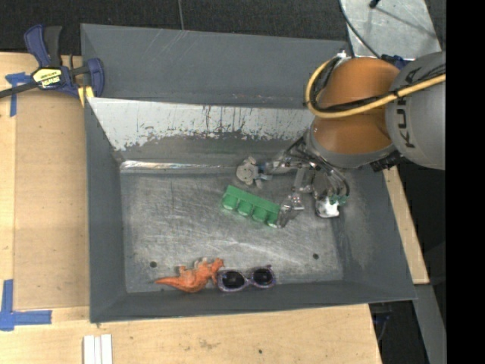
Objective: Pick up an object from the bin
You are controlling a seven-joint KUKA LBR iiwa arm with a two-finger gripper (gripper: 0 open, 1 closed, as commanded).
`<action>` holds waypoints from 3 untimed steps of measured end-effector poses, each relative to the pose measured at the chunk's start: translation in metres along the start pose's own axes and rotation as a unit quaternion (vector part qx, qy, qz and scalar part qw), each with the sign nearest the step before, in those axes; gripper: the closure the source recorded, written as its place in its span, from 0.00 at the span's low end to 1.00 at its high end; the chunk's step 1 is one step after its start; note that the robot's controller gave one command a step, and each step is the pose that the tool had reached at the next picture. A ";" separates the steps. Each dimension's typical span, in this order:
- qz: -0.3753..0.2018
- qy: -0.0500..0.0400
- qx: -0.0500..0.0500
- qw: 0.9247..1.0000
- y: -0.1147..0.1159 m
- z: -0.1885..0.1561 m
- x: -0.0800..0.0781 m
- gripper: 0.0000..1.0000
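The end effector (pixel 305 194) is low in the right half of the grey metal bin (pixel 106 226), hanging under the arm's orange wrist cover (pixel 356 101). The cables and linkage there are so tangled together that I can't tell whether it is open or closed, and nothing can be seen in its grip.

Nearest candidate is the green ridged block (pixel 251 207), flat on the bin floor near the middle. It sits to the camera's left of the end effector and slightly lower in the view. Its long axis slants from upper left to lower right, so its lower right end points at the tool and sits just beside the tip, possibly touching it.

My read is that the relation to settle is across that slant. A grasp would want to close across the short width, not along the length, after a small shift left over the block's body.

A small grey trinket (pixel 246 171) lies near the back wall, also to the left of the tool. The orange toy lizard (pixel 192 276) and purple sunglasses (pixel 246 279) sit side by side along the front edge.
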State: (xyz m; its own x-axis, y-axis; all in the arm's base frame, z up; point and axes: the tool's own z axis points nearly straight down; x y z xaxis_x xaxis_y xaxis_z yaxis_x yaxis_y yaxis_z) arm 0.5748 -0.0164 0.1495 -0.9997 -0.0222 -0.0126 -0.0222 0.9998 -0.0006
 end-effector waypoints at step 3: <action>0.093 0.000 0.000 0.996 -0.013 0.071 0.036 1.00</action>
State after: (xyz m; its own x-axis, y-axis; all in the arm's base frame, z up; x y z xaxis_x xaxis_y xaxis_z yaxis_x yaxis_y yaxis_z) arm 0.5403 -0.0298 0.0777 -0.9864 0.1639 -0.0132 0.1639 0.9865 0.0010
